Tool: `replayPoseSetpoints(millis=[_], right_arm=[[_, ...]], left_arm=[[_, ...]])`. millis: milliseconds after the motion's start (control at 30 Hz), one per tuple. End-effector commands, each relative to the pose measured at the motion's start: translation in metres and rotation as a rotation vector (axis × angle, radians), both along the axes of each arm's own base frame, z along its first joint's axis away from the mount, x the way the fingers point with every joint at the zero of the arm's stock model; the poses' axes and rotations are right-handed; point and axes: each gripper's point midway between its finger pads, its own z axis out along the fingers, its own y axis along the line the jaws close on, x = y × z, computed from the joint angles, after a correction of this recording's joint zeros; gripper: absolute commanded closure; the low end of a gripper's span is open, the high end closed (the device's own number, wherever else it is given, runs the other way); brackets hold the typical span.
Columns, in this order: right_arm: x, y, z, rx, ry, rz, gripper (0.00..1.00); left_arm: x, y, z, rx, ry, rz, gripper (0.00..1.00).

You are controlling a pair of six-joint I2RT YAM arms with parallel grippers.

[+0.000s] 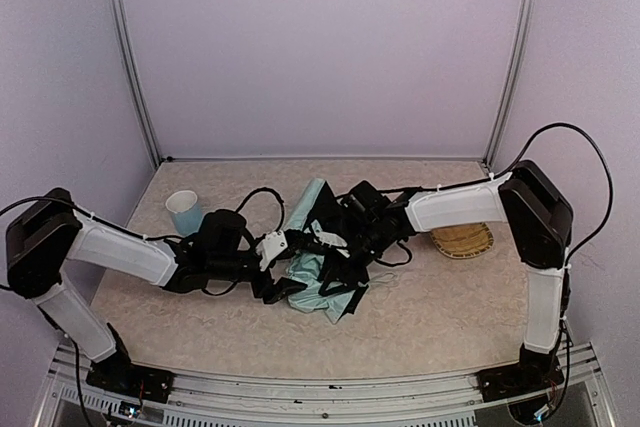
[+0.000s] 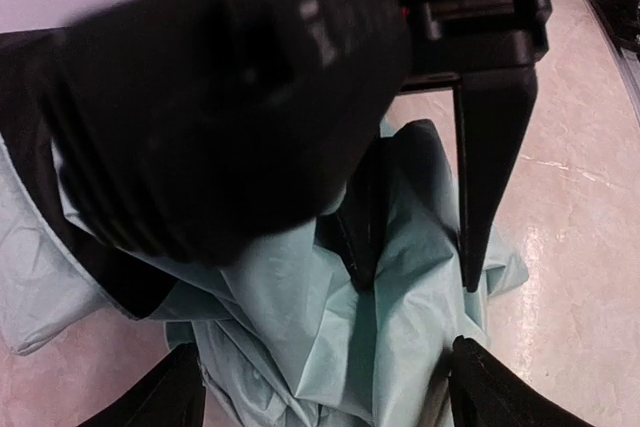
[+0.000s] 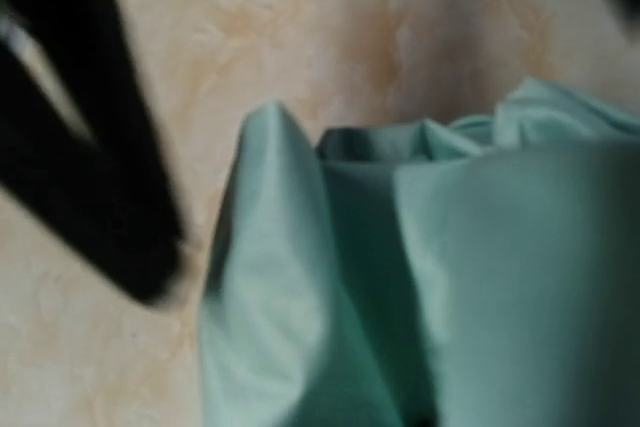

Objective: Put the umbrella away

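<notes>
My left gripper (image 1: pixel 272 247) is spread wide, its fingers (image 2: pixel 170 392) far apart over the umbrella (image 1: pixel 318 282) and holding nothing. My right gripper (image 1: pixel 323 236) faces it from the other side, just beside it. Its jaws stand parted too, straddling a raised fold of the fabric. In the right wrist view a strip of counter (image 1: pixel 450 297) shows between one finger (image 3: pixel 100 167) and the cloth, so it grips nothing either.

A blue cup (image 1: pixel 183 209) stands upright at the left rear, near my left arm and apart from the umbrella; I cannot tell what is in it. A woven tray (image 1: pixel 462 240) lies to the right, partly under my right forearm and well apart from the umbrella; the part that shows is plain weave.

Walls (image 1: pixel 320 47) close the counter on three sides. Counter shows between the umbrella and the near rail (image 1: pixel 320 387), along the rear, and at the right front.

The umbrella lies mid-counter, under and between both grippers, collapsed into a rumpled heap. Its pale mint fabric sits in loose creases, the black underside turned out in places. One long mint panel reaches toward the back.
</notes>
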Motion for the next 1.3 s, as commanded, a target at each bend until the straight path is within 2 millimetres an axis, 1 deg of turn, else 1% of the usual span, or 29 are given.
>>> replayPoseSetpoints(millis=[0,100,167,233,333,467,533,567,633,700,733,767,833,933,1000,1033,1067,1100,1167,1200,1267], right_arm=[[-0.003,-0.009,0.022,0.05,0.065,-0.018,0.58],[-0.001,-0.01,0.042,0.119,0.063,-0.028,0.57],[0.002,-0.012,0.056,0.167,0.057,-0.043,0.57],[0.005,-0.011,0.068,0.21,0.045,-0.051,0.55],[0.004,-0.015,0.081,0.246,0.046,-0.057,0.51],[0.005,-0.028,0.097,0.291,0.061,-0.094,0.47],[0.016,-0.036,0.103,0.304,0.062,-0.165,0.44],[0.026,-0.037,0.108,0.306,0.052,-0.223,0.42],[0.054,-0.038,0.113,0.278,0.027,-0.369,0.41],[0.074,-0.036,0.118,0.276,0.035,-0.481,0.42],[0.08,-0.033,0.121,0.295,0.06,-0.524,0.42],[0.082,-0.029,0.122,0.315,0.097,-0.538,0.43],[0.08,-0.017,0.121,0.337,0.162,-0.528,0.43],[0.072,0.001,0.106,0.3,0.197,-0.487,0.43],[0.067,0.011,0.102,0.296,0.213,-0.457,0.44],[0.066,0.013,0.101,0.296,0.214,-0.451,0.47],[0.068,0.014,0.103,0.3,0.211,-0.455,0.56],[0.069,0.014,0.104,0.304,0.208,-0.464,0.75],[0.07,0.011,0.112,0.332,0.211,-0.465,0.95],[0.069,0.008,0.117,0.353,0.22,-0.459,1.0],[0.068,0.003,0.121,0.369,0.243,-0.457,1.0]], left_arm=[[0.017,-0.016,0.01,-0.056,0.001,-0.041,0.19],[0.015,-0.022,0.013,-0.106,0.043,-0.076,0.24],[0.018,-0.025,0.012,-0.122,0.069,-0.083,0.29],[0.021,-0.029,0.011,-0.14,0.112,-0.09,0.31],[0.027,-0.031,0.007,-0.154,0.165,-0.087,0.32],[0.031,-0.03,0.005,-0.159,0.188,-0.078,0.32],[0.031,-0.029,0.006,-0.161,0.188,-0.077,0.32],[0.031,-0.029,0.008,-0.165,0.186,-0.078,0.32],[0.031,-0.03,0.01,-0.169,0.181,-0.076,0.33],[0.033,-0.029,0.011,-0.173,0.176,-0.068,0.35],[0.033,-0.029,0.011,-0.176,0.176,-0.064,0.35],[0.034,-0.03,0.012,-0.179,0.173,-0.063,0.35],[0.035,-0.03,0.013,-0.182,0.167,-0.054,0.36],[0.038,-0.031,0.014,-0.181,0.163,-0.044,0.36],[0.038,-0.032,0.015,-0.183,0.16,-0.044,0.36],[0.039,-0.032,0.014,-0.181,0.161,-0.043,0.37],[0.038,-0.033,0.014,-0.18,0.162,-0.043,0.38],[0.038,-0.032,0.013,-0.178,0.164,-0.042,0.39],[0.038,-0.032,0.011,-0.174,0.168,-0.041,0.41],[0.038,-0.032,0.009,-0.169,0.173,-0.042,0.42],[0.037,-0.031,0.007,-0.163,0.178,-0.041,0.46]])
